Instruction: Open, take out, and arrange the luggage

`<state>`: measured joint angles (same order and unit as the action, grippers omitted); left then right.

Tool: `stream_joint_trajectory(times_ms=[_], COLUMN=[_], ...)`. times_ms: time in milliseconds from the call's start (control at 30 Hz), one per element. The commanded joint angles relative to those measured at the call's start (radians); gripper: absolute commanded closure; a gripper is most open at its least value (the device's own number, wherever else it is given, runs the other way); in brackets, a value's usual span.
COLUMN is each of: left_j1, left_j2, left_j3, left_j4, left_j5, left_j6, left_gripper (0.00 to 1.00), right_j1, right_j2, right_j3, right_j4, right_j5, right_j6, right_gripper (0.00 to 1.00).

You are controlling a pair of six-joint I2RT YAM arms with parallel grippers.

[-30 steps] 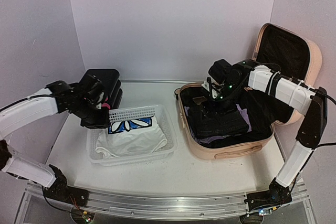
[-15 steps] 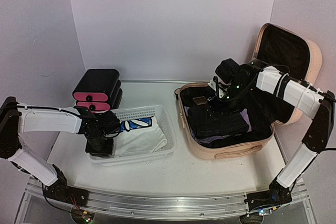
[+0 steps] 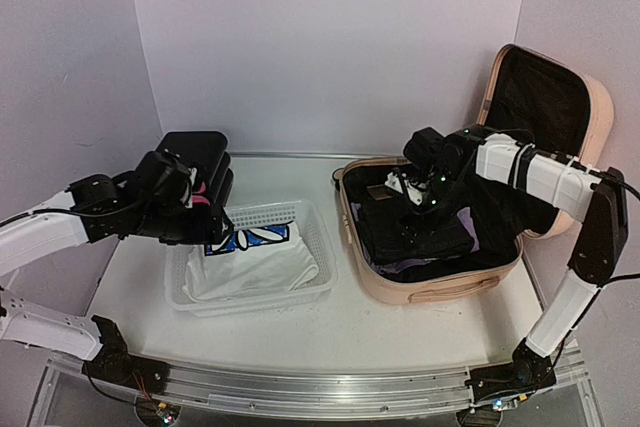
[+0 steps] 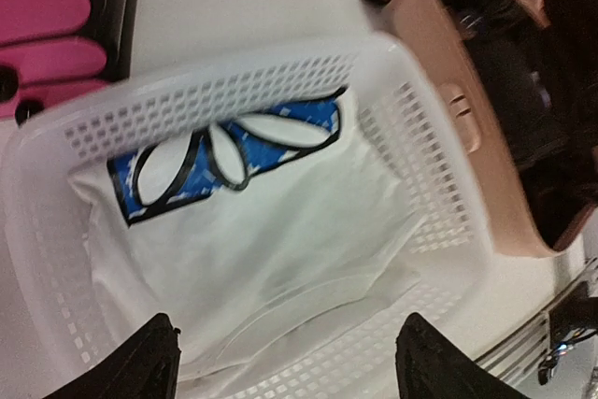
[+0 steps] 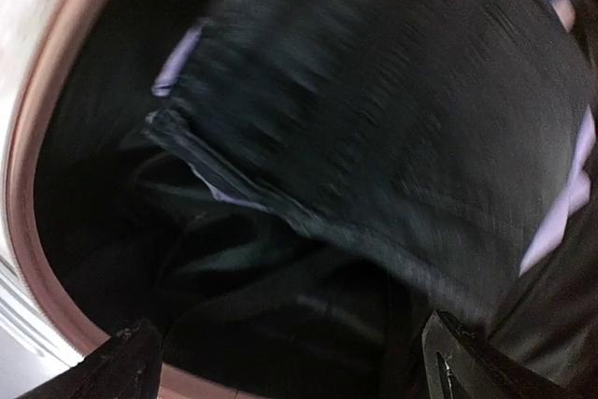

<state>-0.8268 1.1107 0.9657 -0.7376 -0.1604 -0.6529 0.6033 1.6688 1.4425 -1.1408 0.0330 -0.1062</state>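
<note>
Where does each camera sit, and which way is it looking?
Top external: above and behind the arms, looking down at the table; both arms, left tool and right tool show.
Left wrist: on the left arm, facing down into the white basket holding a white shirt; its fingers show.
Right wrist: on the right arm, facing into the luggage at dark clothes; its fingertips show.
Shared: top and left wrist both show basket, shirt, luggage.

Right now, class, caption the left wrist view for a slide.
Printed white garment in the mesh basket, open luggage beside it.
</note>
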Motion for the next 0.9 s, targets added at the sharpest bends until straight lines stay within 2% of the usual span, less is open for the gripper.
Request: stream_joint_trajectory(times_ms=[0, 67, 133, 267, 433, 500, 600, 767, 867], left_j1=[-0.005, -0.005, -0.005, -0.005, -0.004, -0.004, -0.003, 0.002, 0.003], left_j2=[-0.107, -0.128, -0.134, -0.098, 0.012, 0.073, 0.135, 0.198, 0.252], left_j3=[0.030, 0.020, 0.013, -0.004, -0.006, 0.031, 0.129, 0.304, 0.387], left_j4=[0.168, 0.213, 0.271, 0.389, 0.527, 0.512, 0.363, 0.183, 0.160], left_j5=[-0.024, -0.010, 0.018, 0.024, 0.021, 0.045, 0.037, 0.018, -0.015], left_j6=[0.128, 0.150, 0.171, 0.232, 0.379, 0.427, 0.406, 0.353, 0.381], left_gripper=[0.17, 0.15, 0.11, 0.04, 0.03, 0.04, 0.06, 0.08, 0.09], right_j1=[0.010, 0.011, 0.001, -0.046, -0.082, -0.109, -0.117, -0.116, -0.115], right_j2=[0.046, 0.065, 0.078, 0.044, 0.118, 0.139, 0.122, 0.157, 0.175], right_j3=[-0.008, -0.015, -0.011, -0.034, 0.013, 0.064, 0.059, 0.095, 0.109], right_j4=[0.106, 0.116, 0.123, 0.128, 0.063, 0.030, 0.024, 0.078, 0.082], right_j5=[0.004, 0.013, 0.040, -0.186, -0.234, -0.316, -0.396, -0.323, -0.330], right_j6=[-0.378, -0.506, -0.562, -0.682, -0.803, -0.798, -0.911, -0.944, -1.006], right_gripper=[0.02, 0.02, 0.02, 0.02, 0.02, 0.02, 0.02, 0.02, 0.02])
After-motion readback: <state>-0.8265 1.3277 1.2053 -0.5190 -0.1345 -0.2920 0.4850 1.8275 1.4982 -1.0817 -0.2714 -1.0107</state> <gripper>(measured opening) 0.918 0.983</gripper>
